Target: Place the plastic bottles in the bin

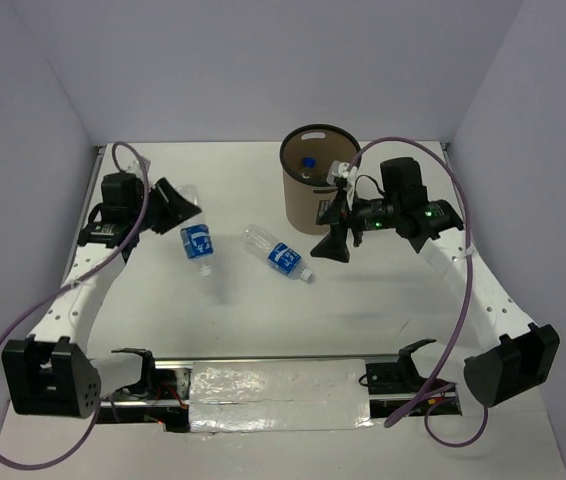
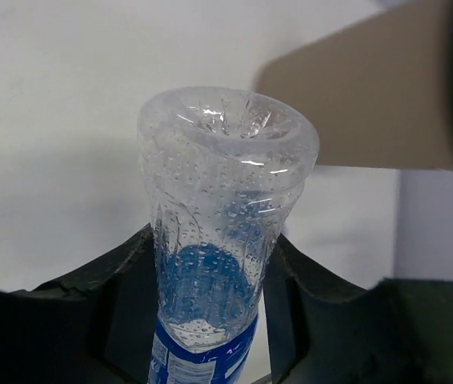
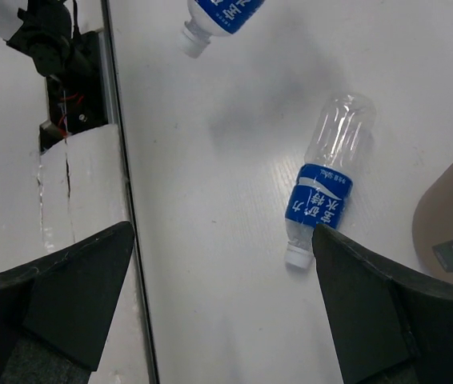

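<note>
Your left gripper point(image 2: 210, 248) is clamping a blue-labelled bottle point(image 2: 220, 200) between its fingers, with the bin point(image 2: 370, 104) lying ahead to its right. Your right gripper point(image 3: 222, 232) is hanging wide open, a second bottle point(image 3: 322, 188) lying below by its right finger.

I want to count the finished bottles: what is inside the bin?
One plastic bottle with a blue cap shows inside the bin. The bin's own wall hides its lower part, so more bottles may lie there unseen.
</note>
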{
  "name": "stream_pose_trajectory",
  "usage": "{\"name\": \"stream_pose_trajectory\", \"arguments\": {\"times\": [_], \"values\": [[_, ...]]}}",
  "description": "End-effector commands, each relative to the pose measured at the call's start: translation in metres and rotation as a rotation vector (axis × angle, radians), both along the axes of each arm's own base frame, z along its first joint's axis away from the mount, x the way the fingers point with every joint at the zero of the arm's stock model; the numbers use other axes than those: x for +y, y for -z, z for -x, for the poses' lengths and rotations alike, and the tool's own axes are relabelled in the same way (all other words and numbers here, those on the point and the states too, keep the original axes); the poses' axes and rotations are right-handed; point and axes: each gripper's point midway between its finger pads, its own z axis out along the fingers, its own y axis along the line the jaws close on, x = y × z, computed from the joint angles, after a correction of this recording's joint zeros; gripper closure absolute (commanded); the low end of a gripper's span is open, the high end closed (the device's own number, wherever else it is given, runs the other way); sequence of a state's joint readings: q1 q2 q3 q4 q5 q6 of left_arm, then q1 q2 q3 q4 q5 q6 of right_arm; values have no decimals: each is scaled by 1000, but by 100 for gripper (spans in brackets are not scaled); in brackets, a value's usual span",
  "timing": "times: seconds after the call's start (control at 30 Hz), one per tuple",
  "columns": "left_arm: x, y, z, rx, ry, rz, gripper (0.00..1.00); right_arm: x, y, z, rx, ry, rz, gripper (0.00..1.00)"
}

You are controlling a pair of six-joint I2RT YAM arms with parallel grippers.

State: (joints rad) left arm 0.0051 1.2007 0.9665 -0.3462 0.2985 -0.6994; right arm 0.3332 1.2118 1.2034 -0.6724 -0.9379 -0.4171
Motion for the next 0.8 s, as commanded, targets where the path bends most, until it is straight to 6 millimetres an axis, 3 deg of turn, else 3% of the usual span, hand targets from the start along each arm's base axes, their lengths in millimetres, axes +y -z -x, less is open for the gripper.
{"name": "stream_pose_trajectory", "arguments": {"times": [0.0,0.07,0.1,0.23,0.27,0.3,0.33,0.37,0.4,0.43,0.47,0.5,0.57,0.6,0.67,0.7,0.77], "values": [[-65,-116,-11,-364,188,170,100,0,-51,1,-132,-4,-95,0],[-83,-148,-15,-467,225,207,100,-5,-65,-1,-140,31,-137,0],[-101,-178,-20,-565,273,230,100,-6,-74,-4,-166,39,-160,0],[-145,-236,-42,-730,351,282,100,-19,-97,-5,-210,95,-206,1],[-159,-270,-40,-805,383,298,100,-22,-100,-6,-221,108,-211,1],[-172,-259,-61,-781,393,294,100,-25,-103,-8,-236,123,-216,1],[-181,-268,-66,-803,408,298,100,-29,-106,-8,-243,145,-224,1],[-188,-299,-68,-870,422,311,100,-32,-107,-9,-248,162,-227,2],[-205,-283,-87,-837,433,314,100,-33,-105,-9,-244,173,-229,5],[-211,-292,-93,-860,432,326,100,-36,-105,-9,-240,190,-231,7],[-215,-315,-95,-913,434,350,100,-38,-103,-10,-233,201,-227,9],[-227,-301,-112,-892,434,350,100,-39,-98,-10,-217,207,-221,12],[-236,-319,-119,-964,421,346,100,-43,-94,-11,-203,227,-220,23],[-243,-304,-134,-945,407,330,100,-43,-90,-12,-192,231,-218,30],[-252,-302,-143,-975,397,275,100,-47,-89,-14,-186,250,-218,39],[-258,-285,-153,-948,393,250,100,-49,-88,-15,-184,260,-218,42],[-266,-270,-159,-942,399,168,100,-51,-86,-18,-181,281,-216,43]]}}
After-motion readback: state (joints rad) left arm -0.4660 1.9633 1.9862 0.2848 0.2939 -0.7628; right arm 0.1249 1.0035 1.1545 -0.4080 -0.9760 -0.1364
